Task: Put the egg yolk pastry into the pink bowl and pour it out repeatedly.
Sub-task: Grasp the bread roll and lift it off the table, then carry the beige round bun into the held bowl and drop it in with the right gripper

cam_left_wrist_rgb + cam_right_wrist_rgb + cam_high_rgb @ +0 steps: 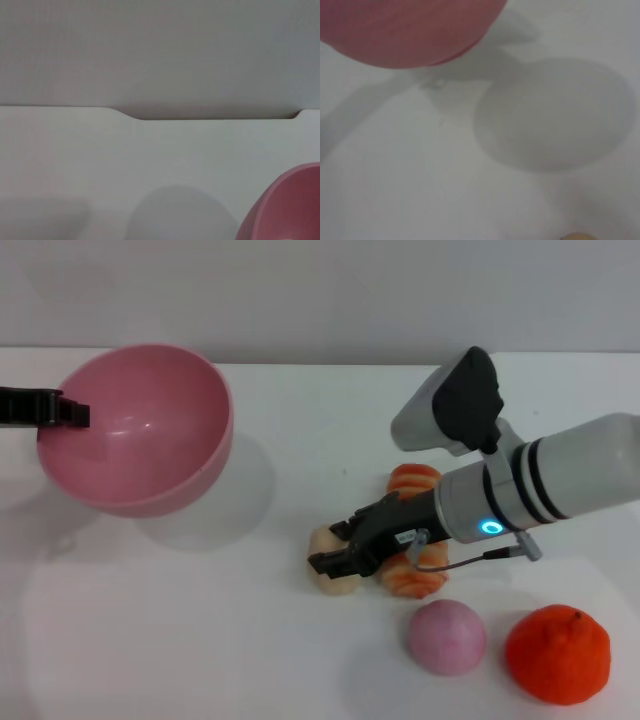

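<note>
Both jaws busy: right gripper (335,562) on egg yolk pastry (330,580), left gripper (68,412) w/ pink bowl (150,430).

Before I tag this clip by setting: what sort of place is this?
Probably a lab or test bench, not a kitchen: a bare white table against a plain wall, with only a pink bowl, an egg yolk pastry, a striped bread roll, a pink ball and an orange fruit laid out.

A lab test bench, by the look of it: a bare white table (150,640) against a plain grey wall (320,290), and near the pink bowl (140,430) only toy-like food, a pink ball (446,637) and an orange (557,654).
</note>
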You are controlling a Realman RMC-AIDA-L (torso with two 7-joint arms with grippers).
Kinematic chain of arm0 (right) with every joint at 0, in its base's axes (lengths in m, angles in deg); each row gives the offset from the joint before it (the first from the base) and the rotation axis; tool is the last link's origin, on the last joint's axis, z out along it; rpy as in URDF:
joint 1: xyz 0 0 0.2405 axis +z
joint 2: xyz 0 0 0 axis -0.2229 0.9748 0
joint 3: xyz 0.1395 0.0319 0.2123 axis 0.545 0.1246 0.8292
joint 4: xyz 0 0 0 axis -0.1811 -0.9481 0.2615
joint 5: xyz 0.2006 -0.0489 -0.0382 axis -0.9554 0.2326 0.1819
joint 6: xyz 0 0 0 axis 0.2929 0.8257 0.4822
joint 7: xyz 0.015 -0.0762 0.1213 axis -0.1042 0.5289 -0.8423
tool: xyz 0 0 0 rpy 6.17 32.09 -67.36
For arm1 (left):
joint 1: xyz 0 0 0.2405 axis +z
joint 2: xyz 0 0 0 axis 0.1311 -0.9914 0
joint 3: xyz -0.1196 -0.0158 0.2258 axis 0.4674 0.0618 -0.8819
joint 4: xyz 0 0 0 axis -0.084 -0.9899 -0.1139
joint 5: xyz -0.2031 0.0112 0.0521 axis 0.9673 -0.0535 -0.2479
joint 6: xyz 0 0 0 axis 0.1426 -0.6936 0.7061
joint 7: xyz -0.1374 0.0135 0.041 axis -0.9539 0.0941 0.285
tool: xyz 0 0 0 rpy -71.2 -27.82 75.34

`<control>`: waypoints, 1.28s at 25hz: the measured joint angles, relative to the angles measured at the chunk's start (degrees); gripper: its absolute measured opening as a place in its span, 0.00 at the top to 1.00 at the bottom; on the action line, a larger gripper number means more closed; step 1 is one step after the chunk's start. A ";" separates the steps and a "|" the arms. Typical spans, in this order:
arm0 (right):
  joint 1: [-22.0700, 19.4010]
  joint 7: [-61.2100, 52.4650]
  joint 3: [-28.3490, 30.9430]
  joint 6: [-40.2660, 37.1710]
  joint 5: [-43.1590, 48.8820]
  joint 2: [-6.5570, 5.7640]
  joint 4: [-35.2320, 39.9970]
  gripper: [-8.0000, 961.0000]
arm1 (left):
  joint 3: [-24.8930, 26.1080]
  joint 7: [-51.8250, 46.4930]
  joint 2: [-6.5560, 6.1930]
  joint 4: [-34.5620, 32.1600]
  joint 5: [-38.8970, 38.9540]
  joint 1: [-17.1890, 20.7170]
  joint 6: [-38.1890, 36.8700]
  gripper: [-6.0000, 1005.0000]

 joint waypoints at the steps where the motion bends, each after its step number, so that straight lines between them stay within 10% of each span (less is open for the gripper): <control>1: 0.21 -0.03 -0.53 0.54 -0.40 0.00 -0.32 0.53 | -0.15 0.00 0.01 0.00 0.00 -0.04 0.05 0.99; 14: 0.19 1.91 -0.87 3.40 -0.62 -0.22 -1.97 0.58 | -0.78 0.52 0.03 2.62 -0.04 -0.64 1.00 1.00; 23: -2.57 5.67 11.66 -1.57 -0.63 -0.77 2.30 0.63 | -1.40 1.52 -0.29 6.84 -1.40 -1.57 3.82 1.00; 32: -5.88 9.39 18.10 -12.09 -0.83 -0.65 23.33 0.70 | -6.04 1.62 0.00 14.80 -4.45 -5.43 7.44 1.00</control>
